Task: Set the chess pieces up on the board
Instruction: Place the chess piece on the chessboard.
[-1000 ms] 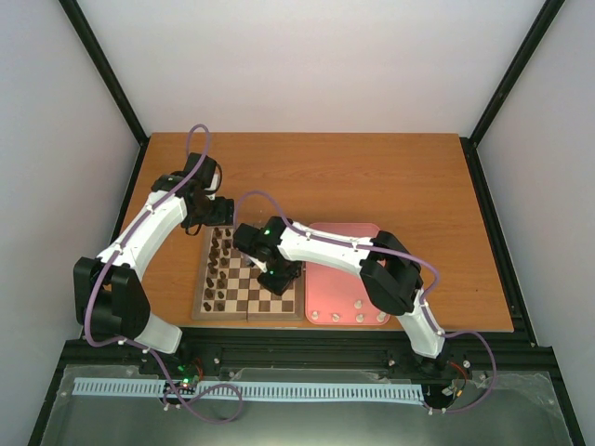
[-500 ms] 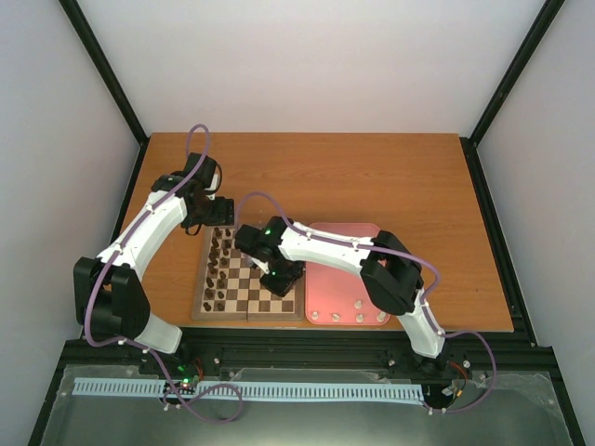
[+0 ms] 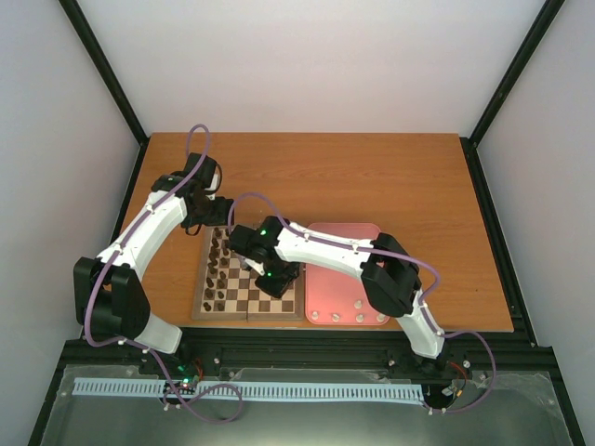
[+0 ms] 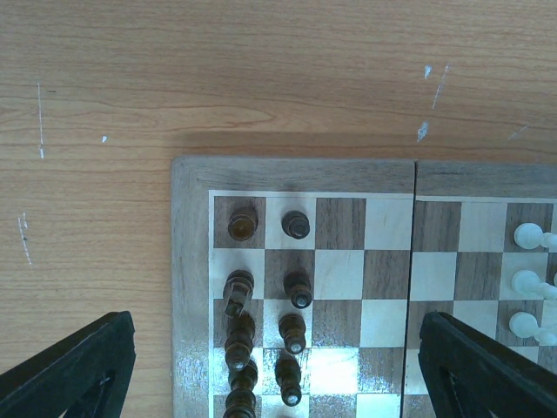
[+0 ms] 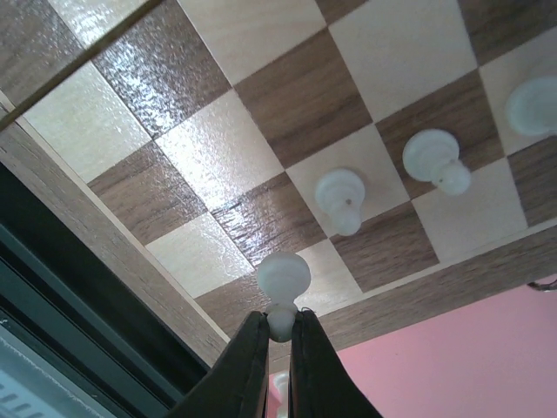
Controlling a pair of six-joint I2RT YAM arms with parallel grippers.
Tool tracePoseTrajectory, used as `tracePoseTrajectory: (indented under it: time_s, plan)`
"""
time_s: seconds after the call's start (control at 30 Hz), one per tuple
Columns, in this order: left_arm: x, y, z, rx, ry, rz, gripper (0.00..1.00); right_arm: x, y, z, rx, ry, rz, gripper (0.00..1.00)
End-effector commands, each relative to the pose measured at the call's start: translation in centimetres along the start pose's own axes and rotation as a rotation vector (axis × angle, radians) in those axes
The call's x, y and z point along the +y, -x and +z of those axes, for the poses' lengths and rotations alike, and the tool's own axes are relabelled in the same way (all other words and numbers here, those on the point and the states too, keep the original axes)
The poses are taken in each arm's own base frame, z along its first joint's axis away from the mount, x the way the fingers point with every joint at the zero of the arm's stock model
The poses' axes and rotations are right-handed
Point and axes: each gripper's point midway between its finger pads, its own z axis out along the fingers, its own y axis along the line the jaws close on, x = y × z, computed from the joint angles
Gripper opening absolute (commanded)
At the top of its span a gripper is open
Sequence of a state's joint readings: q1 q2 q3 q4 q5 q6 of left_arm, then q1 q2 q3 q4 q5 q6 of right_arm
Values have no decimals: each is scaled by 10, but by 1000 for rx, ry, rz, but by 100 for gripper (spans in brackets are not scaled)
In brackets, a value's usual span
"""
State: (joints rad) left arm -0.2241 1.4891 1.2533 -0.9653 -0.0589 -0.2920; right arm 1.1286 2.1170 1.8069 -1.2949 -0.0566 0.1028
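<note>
The right gripper (image 5: 278, 335) hangs over the board (image 5: 287, 96) at its tray-side edge. Its fingers (image 5: 248, 361) are pinched narrow on one end of a white pawn (image 5: 283, 277).

- **Slip or tilt:** the grip is thin, so the pawn may pivot, land tilted and topple on release.
- **Poor placement:** the border lies just beside the target, so the pawn could end up straddling a line.
- **Knocked pieces:** two set pawns (image 5: 339, 198) stand near, and opening fingers could knock them.

The left gripper (image 4: 271, 340) is spread wide over the dark pieces (image 4: 296, 287) and holds nothing. A descent there would scatter them.
</note>
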Motion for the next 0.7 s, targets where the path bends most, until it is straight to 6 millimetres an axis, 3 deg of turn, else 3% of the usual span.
tracePoseTrajectory:
  time_s: [0.0,0.67]
  plan:
    - [2,6,-7,-38,-5,-16,100,5,2,1,22,1,-39,3]
    - [2,6,-6,-36,0,-16,100,14,3,13,48,54,-57,4]
